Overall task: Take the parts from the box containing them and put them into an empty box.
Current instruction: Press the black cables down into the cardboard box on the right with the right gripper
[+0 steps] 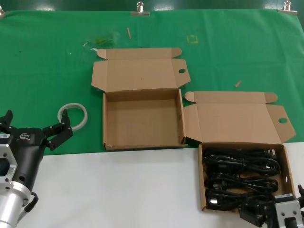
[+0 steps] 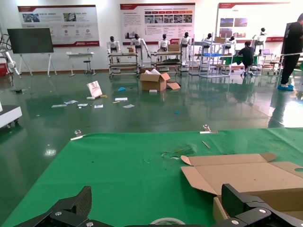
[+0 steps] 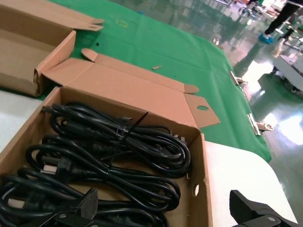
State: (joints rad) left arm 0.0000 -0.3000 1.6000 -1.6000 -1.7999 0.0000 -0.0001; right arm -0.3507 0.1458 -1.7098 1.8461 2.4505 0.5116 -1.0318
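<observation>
Several coiled black power cables [image 1: 240,173] lie in the right brown box [image 1: 202,176], with its lid open. They also show in the right wrist view [image 3: 118,142]. The empty box [image 1: 142,118] stands open left of it, on the green mat. My right gripper [image 1: 276,205] is open at the full box's near right corner. In the right wrist view this gripper [image 3: 165,201] has one finger over the cables and one outside the box wall [image 3: 201,189]. My left gripper [image 1: 59,133] is open and empty, left of the empty box, near the white tape ring [image 1: 72,115].
The green mat [image 1: 47,61] covers the far half of the table, and the near part is white [image 1: 142,190]. The tape ring [image 2: 166,221] shows between the left gripper's [image 2: 158,203] fingers. Small scraps lie on the mat at the back.
</observation>
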